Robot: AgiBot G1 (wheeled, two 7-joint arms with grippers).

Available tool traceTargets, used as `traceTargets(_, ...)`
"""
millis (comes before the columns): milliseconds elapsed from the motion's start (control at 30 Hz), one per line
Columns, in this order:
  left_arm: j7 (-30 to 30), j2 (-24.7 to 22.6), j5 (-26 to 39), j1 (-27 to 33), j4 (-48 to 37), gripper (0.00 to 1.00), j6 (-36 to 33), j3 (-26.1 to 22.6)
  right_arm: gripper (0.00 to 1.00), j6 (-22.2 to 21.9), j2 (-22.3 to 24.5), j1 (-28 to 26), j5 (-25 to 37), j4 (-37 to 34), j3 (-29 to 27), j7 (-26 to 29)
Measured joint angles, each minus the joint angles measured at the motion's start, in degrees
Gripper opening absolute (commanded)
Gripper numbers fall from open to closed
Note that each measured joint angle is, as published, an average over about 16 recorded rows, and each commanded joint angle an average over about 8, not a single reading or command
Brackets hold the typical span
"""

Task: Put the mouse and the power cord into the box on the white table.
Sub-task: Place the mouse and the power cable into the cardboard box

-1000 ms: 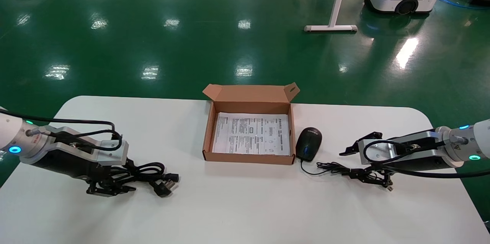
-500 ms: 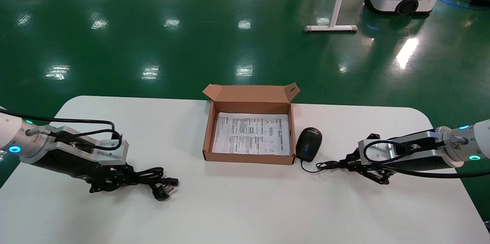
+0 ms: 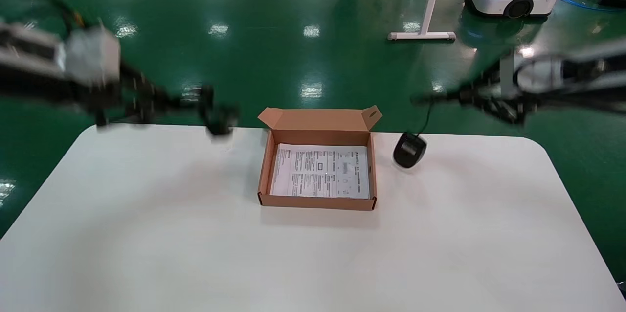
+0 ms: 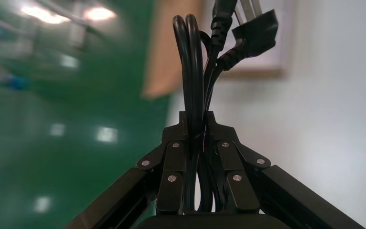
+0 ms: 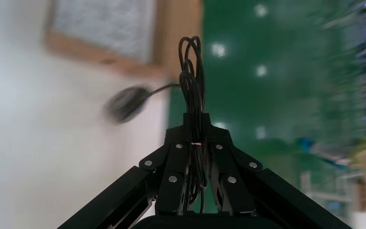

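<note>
Above the white desk (image 3: 146,234), I see my left gripper (image 4: 196,138) clamped on the power cord (image 4: 194,62), raised left of the open box (image 3: 266,175). My right gripper (image 5: 196,136) pinches the mouse's wire, the mouse (image 3: 410,150) dangling just right of the box.

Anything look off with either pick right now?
Yes: the right gripper grips only the mouse's thin wire, so the mouse dangles beside the box. The left gripper clamps the power cord normally.
</note>
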State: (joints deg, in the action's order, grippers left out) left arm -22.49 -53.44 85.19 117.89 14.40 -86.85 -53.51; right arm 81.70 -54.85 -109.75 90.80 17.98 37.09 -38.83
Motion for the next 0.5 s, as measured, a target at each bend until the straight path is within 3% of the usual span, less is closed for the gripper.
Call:
traceTargets(233, 3.1, -1.2, -1.7, 3.7, 2.3, 0.0, 4.8, 1.7, 0.0, -2.3, -3.3, -1.7, -1.4, 6.3, -1.0, 3.4)
traceTargets(500, 2.6, -3.6, -0.6, 4.8, 1.6, 0.0, 8.2, 1.3, 0.0, -5.6, -8.2, 1.6, -1.4, 10.3, -0.5, 5.3)
